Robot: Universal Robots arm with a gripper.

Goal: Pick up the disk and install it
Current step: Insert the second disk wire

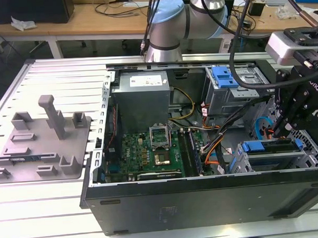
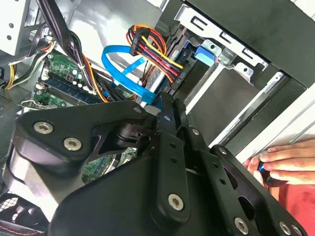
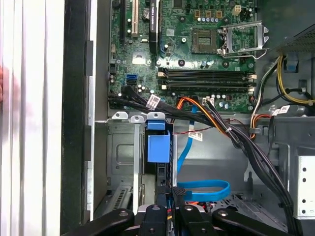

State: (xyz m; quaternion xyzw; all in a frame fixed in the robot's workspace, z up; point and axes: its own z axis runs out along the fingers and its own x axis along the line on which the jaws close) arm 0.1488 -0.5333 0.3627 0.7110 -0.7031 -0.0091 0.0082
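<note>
- Installation was the step in hand, judging by where things lay: the disk [image 1: 271, 145] was already off the tray [image 1: 39, 150] outside the case [image 1: 205, 201] and stood on edge in the drive cage [image 1: 308, 157], in the case's corner farthest from that tray.
- In the first wrist view the disk [image 3: 158, 147] sat between the cage's grey walls, blue carrier up, and from these pictures it could not be told whether it was fully home.
- The gripper [image 1: 280, 130] hung inside the case just over the cage, tips down toward the end of the disk that faced away from the case's middle.
- In the first wrist view the gripper [image 3: 170, 196] had its fingers drawn narrow, nearly together, most likely with something thin held between them.
- A blue cable [image 3: 206, 189] looped on the case floor close beside the tips, and a cable bundle [image 2: 152, 54] ran near them.
- A person's hand [image 2: 290, 162] rested just outside the case wall beside the cage.
- Finishing would probably call for a straight, gentle push along the cage's rails, kept clear of those cables.
</note>
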